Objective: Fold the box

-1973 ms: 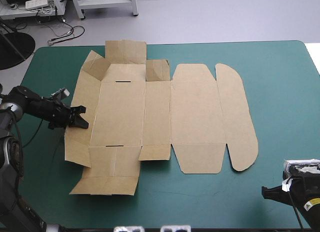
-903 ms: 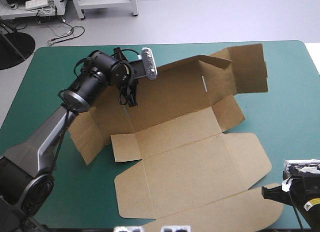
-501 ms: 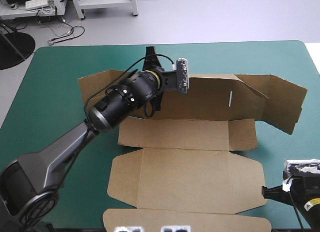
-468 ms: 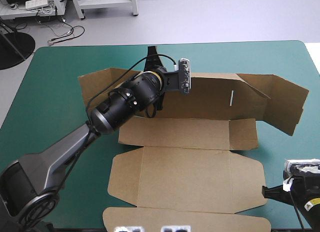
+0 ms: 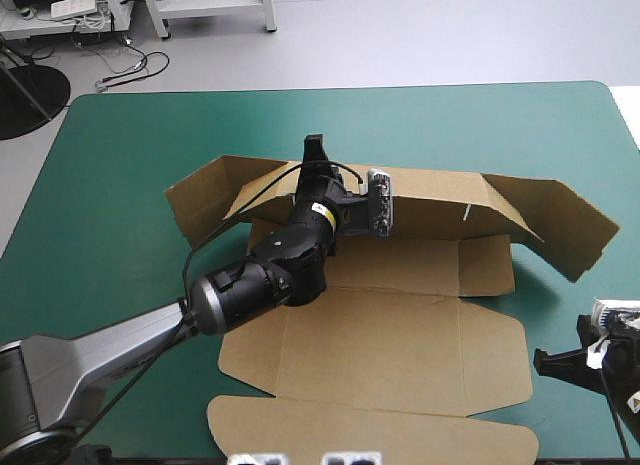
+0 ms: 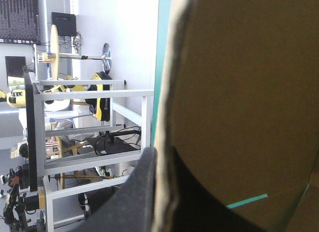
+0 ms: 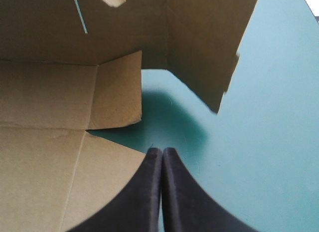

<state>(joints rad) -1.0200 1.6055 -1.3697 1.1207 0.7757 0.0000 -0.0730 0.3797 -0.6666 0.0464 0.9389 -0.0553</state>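
Teal-green counter (image 5: 120,165) carrying brown box (image 5: 400,335), far wall raised, pinched by left claw (image 5: 316,151); right claw (image 7: 162,152) pressed together

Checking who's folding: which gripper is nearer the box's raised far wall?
Left. The left gripper is shut on that wall; the right gripper, shut, sits beside the box's right edge.

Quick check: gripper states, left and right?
Left gripper: shut on the box, at its raised far wall.
Right gripper: shut, holding nothing.
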